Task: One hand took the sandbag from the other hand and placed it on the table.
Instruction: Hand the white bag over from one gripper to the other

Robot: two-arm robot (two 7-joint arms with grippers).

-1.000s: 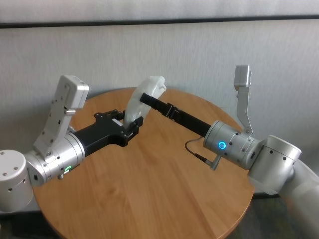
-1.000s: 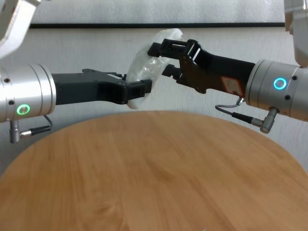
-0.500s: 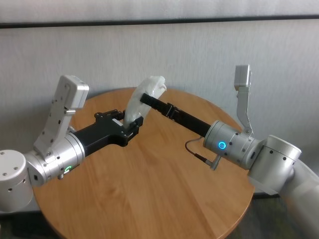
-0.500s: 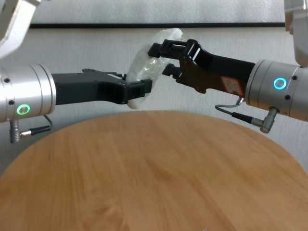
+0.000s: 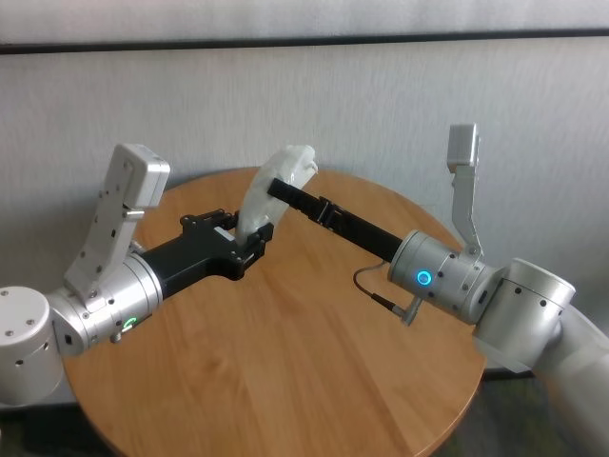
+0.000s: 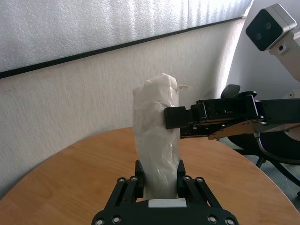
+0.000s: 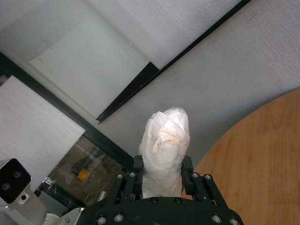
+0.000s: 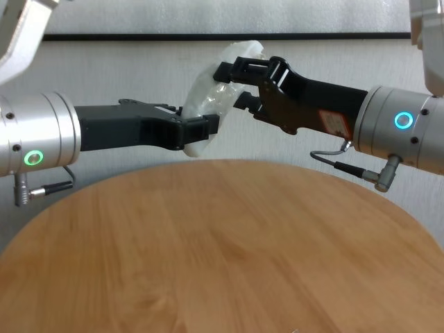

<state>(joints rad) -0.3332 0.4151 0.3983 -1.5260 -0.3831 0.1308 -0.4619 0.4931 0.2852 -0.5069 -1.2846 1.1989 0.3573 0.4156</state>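
Both grippers clamp the sandbag above the table: left low, right high; pulling before 1 releases could tear it

Head view: high, looking forward and down over the whole round light-brown wood-grain table. Chest view: low, close to the table's near edge, facing the wall. Each wrist view looks along its own black fingers at the white crinkly sandbag, very near. All four share the bag; its lower end is probably hidden in both wrist views.
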